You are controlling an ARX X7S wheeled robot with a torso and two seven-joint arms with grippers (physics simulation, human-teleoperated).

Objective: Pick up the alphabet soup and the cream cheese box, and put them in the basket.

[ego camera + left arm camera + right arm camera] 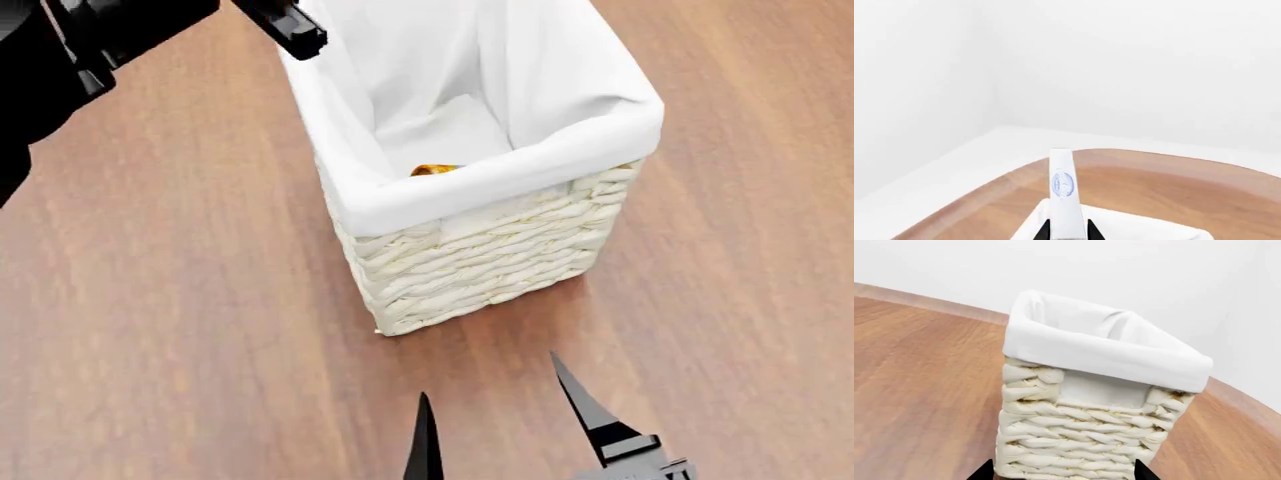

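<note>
**Soup looks binned, cream cheese on its way in**

- Tall cream woven wicker basket with white cloth lining (470,262) stands on the brown wooden tabletop (160,330). Head view shows a yellow-orange sliver (435,170) at the bottom of the lining. My read: that's the alphabet soup can already inside, though too little shows to be certain.
- Left gripper (1067,231) is pinching the thin flat white cream cheese box with the blue oval mark (1061,185), held edge-on between its black fingers. In the left wrist view a white lining corner sits right under the box, so it appears to hang above the basket's far-left rim corner. In the head view the left arm is at that corner, but the box itself isn't visible there.
- Right gripper (497,425) is spread, holding nothing, hovering near the basket's near side; the right wrist view looks straight at the wicker wall.

Status, as judged: roughly half done or better. Left to do: get the box over the opening, release it, and clear the arm. Risk: box catching on the folded cloth rim.
</note>
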